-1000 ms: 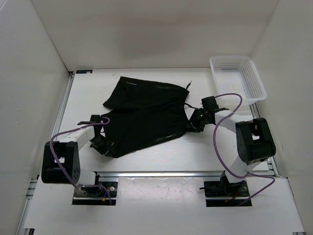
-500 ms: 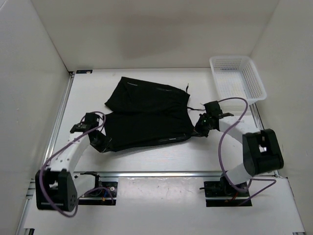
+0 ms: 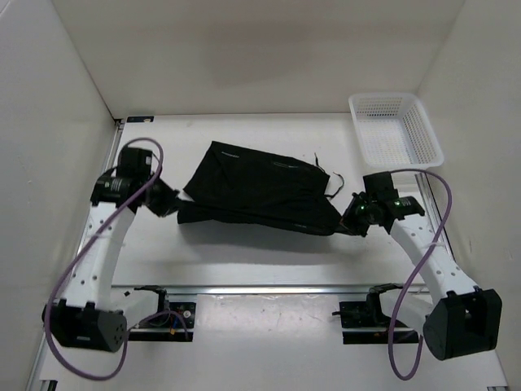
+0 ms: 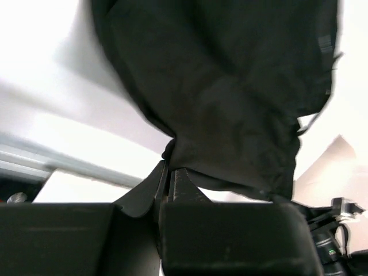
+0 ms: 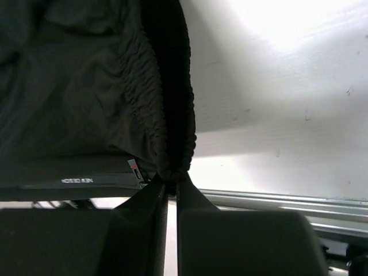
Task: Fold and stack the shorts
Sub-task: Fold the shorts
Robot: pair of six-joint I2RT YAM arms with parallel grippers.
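The black shorts (image 3: 260, 189) hang stretched between my two grippers above the middle of the table, the far part still draped on the surface. My left gripper (image 3: 168, 204) is shut on the left corner of the shorts (image 4: 230, 98), the cloth pinched at its fingertips. My right gripper (image 3: 352, 218) is shut on the gathered elastic waistband (image 5: 167, 115) at the right end. A thin drawstring (image 3: 330, 183) dangles near the right end. White lettering shows beside a zip in the right wrist view.
A white mesh basket (image 3: 395, 130) stands at the back right corner. White walls close the table at the back and both sides. An aluminium rail (image 3: 269, 287) runs along the near edge, with both arm bases on its near side.
Both grippers have shut on the shorts and risen. The near edge has lifted off the table, and the cloth is pulled into a narrower band, the arms spread further apart.
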